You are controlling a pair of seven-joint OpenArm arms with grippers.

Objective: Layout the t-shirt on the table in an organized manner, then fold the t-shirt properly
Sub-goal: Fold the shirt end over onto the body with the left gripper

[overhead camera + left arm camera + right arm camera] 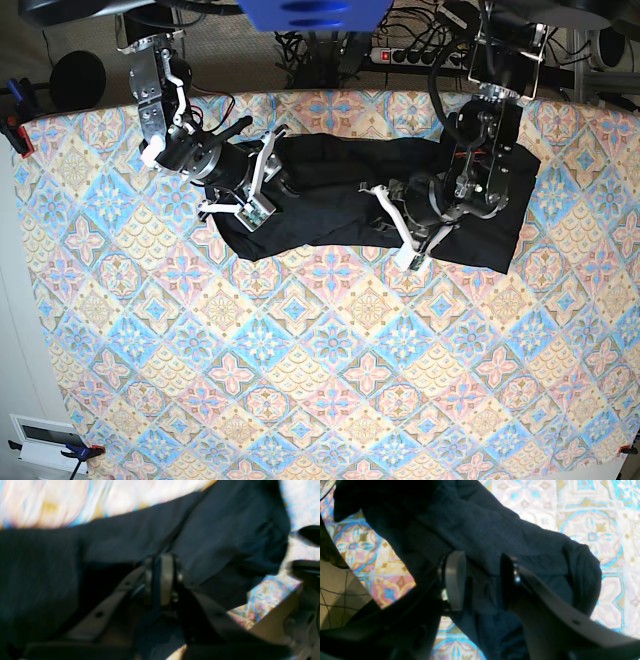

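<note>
No logos, tags or writing anywhere on the t-shirt [340, 205], just plain black fabric. It lies bunched in a wide band across the 12 o'clock part of the surface [320, 390], stopping short of the far edge. The whole 6 o'clock half of the patterned cloth is open room. The left hand [163, 580] is pressed together, empty above the shirt. The right hand [482, 580] is spread, with bunched fabric lying below its fingers [455, 580].
</note>
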